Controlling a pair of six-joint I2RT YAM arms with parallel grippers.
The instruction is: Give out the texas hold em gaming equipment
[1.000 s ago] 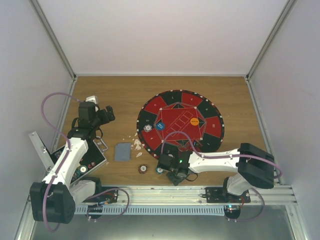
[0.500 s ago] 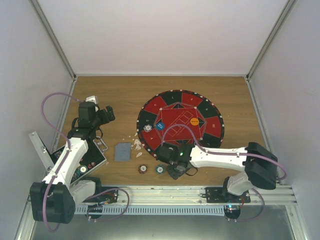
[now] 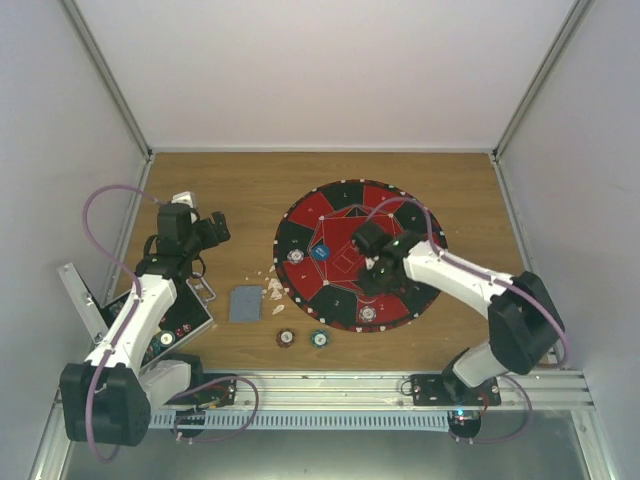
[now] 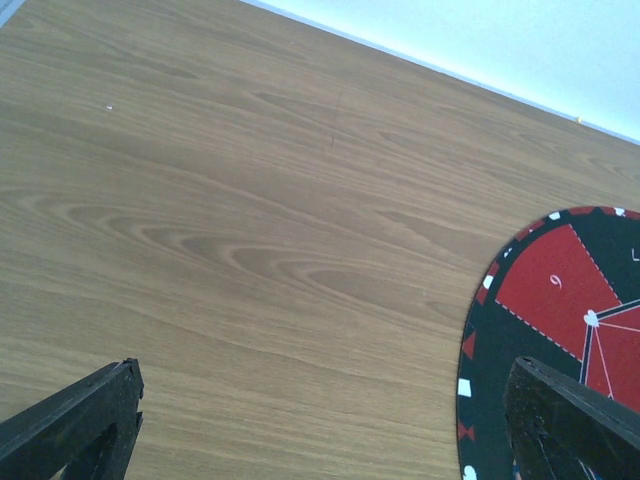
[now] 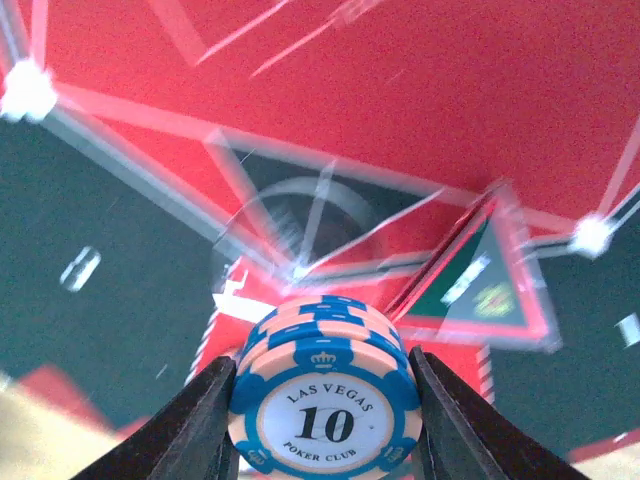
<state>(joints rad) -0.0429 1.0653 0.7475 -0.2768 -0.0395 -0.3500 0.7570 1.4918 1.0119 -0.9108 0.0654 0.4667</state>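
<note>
— Blue chips (image 5: 325, 415): a stack, pinched in your right tool (image 5: 322, 430) over the blurry mat (image 3: 310, 210).
— Others?
— Red chip (image 3: 286, 338) and teal chip (image 3: 318, 338) on the tabletop (image 3: 220, 190); one card pile (image 3: 244, 303). Your left tool (image 4: 320, 400) gapes empty, mostly cut off.

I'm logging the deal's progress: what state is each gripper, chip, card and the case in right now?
left gripper: open, empty
right gripper: shut on blue chips, over mat
blue chips: gripped by their rims
red chip: flat on table, off mat
teal chip: flat on table, off mat
card: face down on table
case: open
</note>
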